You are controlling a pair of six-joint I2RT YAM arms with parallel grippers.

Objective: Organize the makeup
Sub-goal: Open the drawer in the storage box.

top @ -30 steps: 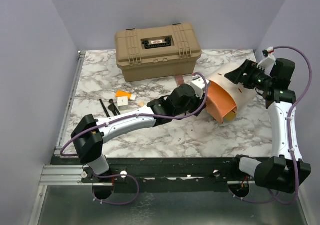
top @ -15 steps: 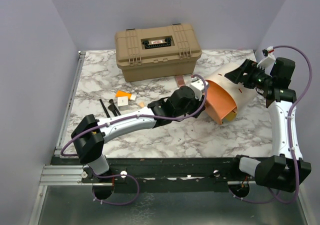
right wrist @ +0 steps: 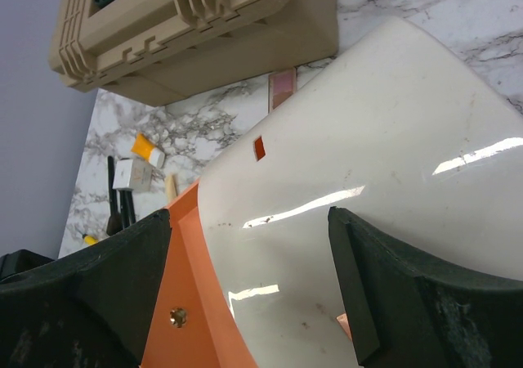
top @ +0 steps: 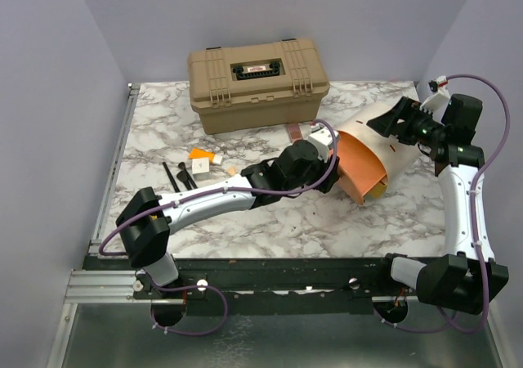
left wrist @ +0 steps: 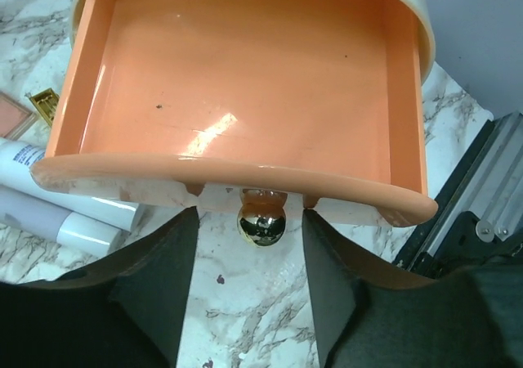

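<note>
Top external view: your makeup lies loose on the marble table (top: 245, 221), most of it on the left half. Two black brushes (top: 175, 177) lie side by side, their long axes running near to far. The orange tube (top: 198, 153) lies crosswise, white cap pointing right. A rose-gold stick (top: 292, 131) lies lengthwise, near to far, between the tan case (top: 257, 78) and the cream-and-orange pouch (top: 384, 151).

Left wrist view: two pale tubes (left wrist: 78, 208) lie slanted beside the pouch's orange mouth.

Your left gripper (left wrist: 249, 219) is open and holds nothing. A gold knob (left wrist: 261, 223) sits between its fingers, untouched.

Your right gripper (right wrist: 249, 221) is spread wide over the pouch's cream shell. Whether it touches the shell cannot be told.
</note>
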